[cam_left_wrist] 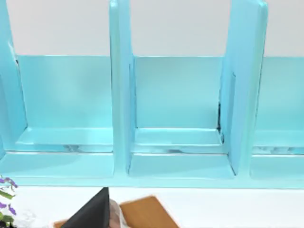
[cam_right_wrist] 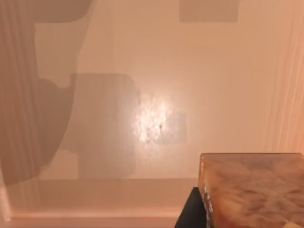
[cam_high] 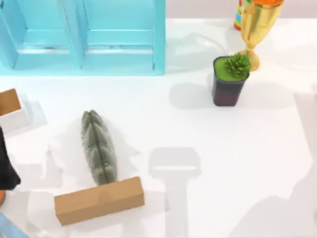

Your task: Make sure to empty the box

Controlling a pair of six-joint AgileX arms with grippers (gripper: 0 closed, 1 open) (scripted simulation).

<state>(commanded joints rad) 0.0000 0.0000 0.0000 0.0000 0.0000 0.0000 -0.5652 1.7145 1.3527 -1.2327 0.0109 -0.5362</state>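
The box (cam_high: 11, 110) is white with a brown inside and sits at the table's left edge, cut off by the top view's border. I cannot see anything inside it. My left arm (cam_high: 7, 166) is a dark shape at the left edge, just in front of the box. A dark part of my left gripper (cam_left_wrist: 90, 214) shows low in the left wrist view, beside a brown surface (cam_left_wrist: 148, 213). The right wrist view has a dark part of my right gripper (cam_right_wrist: 190, 211) next to a mottled brown block (cam_right_wrist: 254, 187). Whether that block is held is unclear.
A light blue shelf unit (cam_high: 84, 37) stands at the back left. A grey-green ribbed object (cam_high: 99, 147) lies left of centre, its near end touching a long brown block (cam_high: 99, 200). A potted plant (cam_high: 229, 80), a gold trophy (cam_high: 258, 27) and a red bottle (cam_high: 238, 15) stand at the back right.
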